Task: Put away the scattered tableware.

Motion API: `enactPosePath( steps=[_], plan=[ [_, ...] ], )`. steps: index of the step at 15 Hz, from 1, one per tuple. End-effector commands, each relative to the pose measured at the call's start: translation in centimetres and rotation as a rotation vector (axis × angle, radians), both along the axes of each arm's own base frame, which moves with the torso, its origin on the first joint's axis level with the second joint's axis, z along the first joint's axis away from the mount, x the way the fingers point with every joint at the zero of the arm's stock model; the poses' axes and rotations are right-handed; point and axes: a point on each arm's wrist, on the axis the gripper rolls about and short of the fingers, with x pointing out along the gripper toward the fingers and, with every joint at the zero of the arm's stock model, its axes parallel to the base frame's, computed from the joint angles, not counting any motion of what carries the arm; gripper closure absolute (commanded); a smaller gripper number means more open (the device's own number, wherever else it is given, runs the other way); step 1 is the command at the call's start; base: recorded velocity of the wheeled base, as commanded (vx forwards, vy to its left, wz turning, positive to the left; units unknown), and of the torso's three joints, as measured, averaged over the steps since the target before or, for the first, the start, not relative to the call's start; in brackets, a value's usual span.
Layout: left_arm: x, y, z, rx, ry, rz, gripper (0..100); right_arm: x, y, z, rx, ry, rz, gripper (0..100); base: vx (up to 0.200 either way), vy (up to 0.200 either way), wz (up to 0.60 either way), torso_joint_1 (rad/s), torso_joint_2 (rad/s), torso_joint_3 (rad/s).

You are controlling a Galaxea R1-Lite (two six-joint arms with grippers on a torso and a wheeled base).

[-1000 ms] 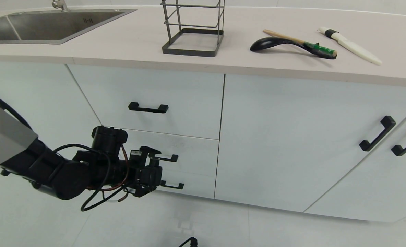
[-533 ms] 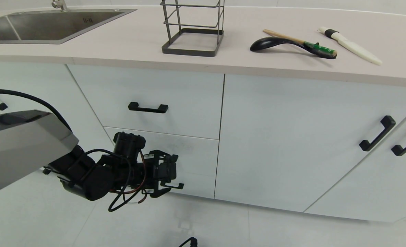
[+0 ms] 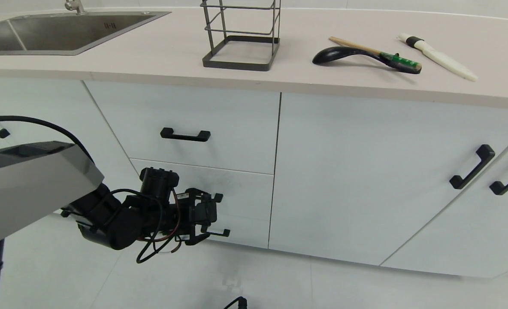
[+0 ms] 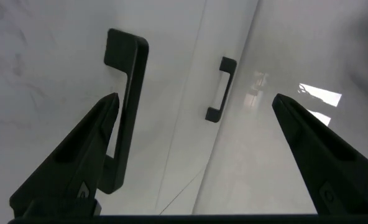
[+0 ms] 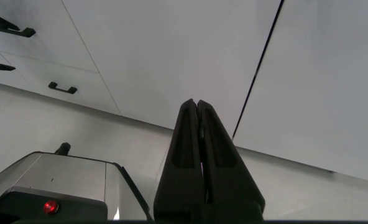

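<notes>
The black spoon [image 3: 344, 53] lies on the worktop [image 3: 151, 47] to the right of the wire rack [image 3: 242, 36], with wooden chopsticks [image 3: 352, 43] touching it and a white utensil [image 3: 440, 58] farther right. The left claw [image 3: 222, 214] [image 4: 195, 99] hangs well below the rack, spread wide and empty, beside a drawer handle [image 4: 127, 93]. The right claw [image 5: 197, 104] is pressed closed, empty.

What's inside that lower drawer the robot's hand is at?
Can't tell. The lower drawer is shut, so its white front hides whatever is inside. Only its black handle shows, just ahead of the open left hand.
</notes>
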Motion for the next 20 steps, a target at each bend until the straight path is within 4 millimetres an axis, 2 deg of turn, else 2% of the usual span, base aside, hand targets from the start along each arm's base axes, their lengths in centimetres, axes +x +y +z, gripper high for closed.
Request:
enactPosePath(
  steps=[1,4,6,10,12,15,16,17,18,19,20],
  plan=[
    [0.3,0.1,0.0,-0.001,-0.002,0.006,0,0.0,0.0,0.0,0.0,0.001,0.001,100,0.0,0.0,0.0,0.0,0.0,0.0],
    [-1.5,0.9,-1.3,0.02,0.082,0.011,0,0.0,0.0,0.0,0.0,0.001,0.001,100,0.0,0.0,0.0,0.0,0.0,0.0],
    [-2.6,1.3,-1.2,0.026,0.102,0.014,0,0.0,0.0,0.0,0.0,0.001,0.001,100,0.0,0.0,0.0,0.0,0.0,0.0],
    [-3.4,1.8,0.5,0.013,0.078,0.02,0,0.0,0.0,0.0,0.0,0.001,0.001,100,0.0,0.0,0.0,0.0,0.0,0.0],
    [-4.5,2.1,1.0,0.013,0.079,0.02,0,0.0,0.0,0.0,0.0,0.001,0.001,100,0.0,0.0,0.0,0.0,0.0,0.0],
    [-9.2,3.1,4.8,-0.019,0.005,0.001,0,0.0,0.0,0.0,0.0,0.001,0.001,100,0.0,0.0,0.0,0.0,0.0,0.0],
    [-9.9,3.3,5.4,-0.029,-0.012,0.002,0,0.0,0.0,0.0,0.0,0.001,0.001,100,0.0,0.0,0.0,0.0,0.0,0.0],
    [-12.2,3.4,7.4,-0.084,-0.049,0.002,0,0.0,0.0,0.0,0.0,0.001,0.001,100,0.0,0.0,0.0,0.0,0.0,0.0],
    [-13.6,3.4,8.8,-0.136,-0.055,0.009,0,0.0,0.0,0.0,0.0,0.001,0.001,100,0.0,0.0,0.0,0.0,0.0,0.0],
    [-15.0,3.4,10.1,-0.182,-0.032,0.024,0,0.0,0.0,0.0,0.0,0.001,0.001,100,0.0,0.0,0.0,0.0,0.0,0.0],
    [-15.4,3.4,11.6,-0.212,-0.027,0.04,0,0.0,0.0,0.0,0.0,0.001,0.001,100,0.0,0.0,0.0,0.0,0.0,0.0]
  ],
)
